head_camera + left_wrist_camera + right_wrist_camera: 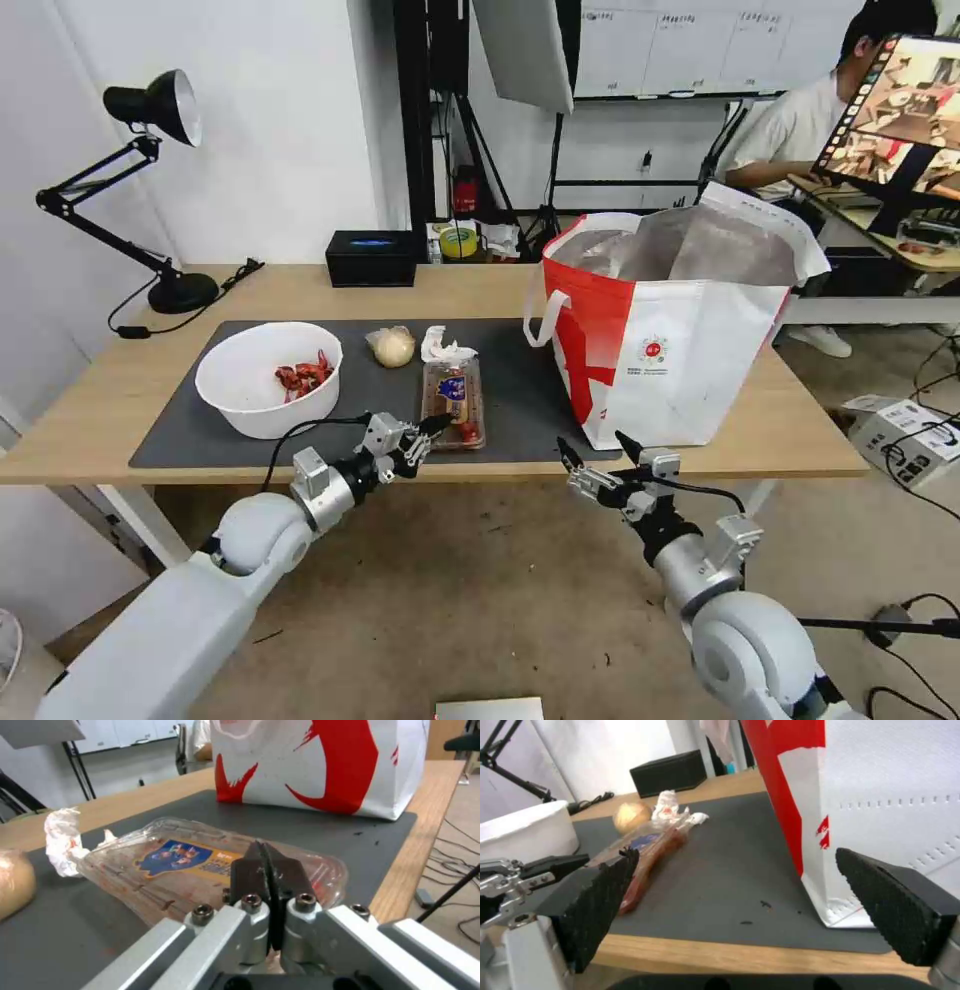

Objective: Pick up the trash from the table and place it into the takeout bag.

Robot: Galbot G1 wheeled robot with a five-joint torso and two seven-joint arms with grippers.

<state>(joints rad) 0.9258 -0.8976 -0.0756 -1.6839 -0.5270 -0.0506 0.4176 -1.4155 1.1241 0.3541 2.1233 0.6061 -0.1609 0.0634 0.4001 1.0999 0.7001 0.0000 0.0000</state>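
Nothing looks bagged yet. The bowl (268,378), bun (393,346), tissue (443,346) and plastic tray (453,402) sit on the table (120,400) beside the takeout bag (670,340). Left gripper (428,432) fingers clenched, empty, near the tray; right gripper (598,455) fingers spread.

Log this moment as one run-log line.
left gripper: shut, at tray near end | right gripper: open, at table edge by takeout bag | trash: none bagged

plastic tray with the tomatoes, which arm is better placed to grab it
Left, probably. The left gripper, fingers shut, sits at the near end of the plastic tray, so it must open first. The right gripper is open but sits off the table edge, by the takeout bag.
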